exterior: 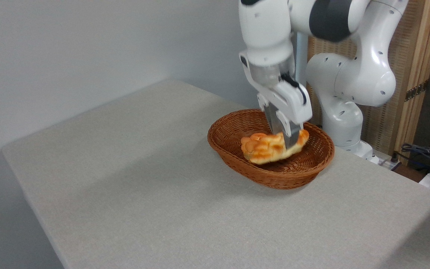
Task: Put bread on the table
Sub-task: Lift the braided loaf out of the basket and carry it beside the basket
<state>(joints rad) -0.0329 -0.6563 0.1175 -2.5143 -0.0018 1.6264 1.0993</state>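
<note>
The bread (pixel 265 148), a braided golden-orange loaf, lies inside a brown wicker basket (pixel 237 157) at the right of the table (pixel 125 179). My gripper (pixel 286 139) reaches down from above into the basket, and its two fingers are closing across the loaf's right half. The near finger (pixel 290 136) stands in front of the loaf and hides part of it. The loaf looks slightly tilted, its left end lower. Whether it still rests on the basket floor I cannot tell.
The arm's white base (pixel 343 123) stands just behind the basket at the table's far right edge. A wooden screen (pixel 416 74) and cables (pixel 424 153) lie beyond it. Grey-beige cloth stretches left and toward the front of the basket.
</note>
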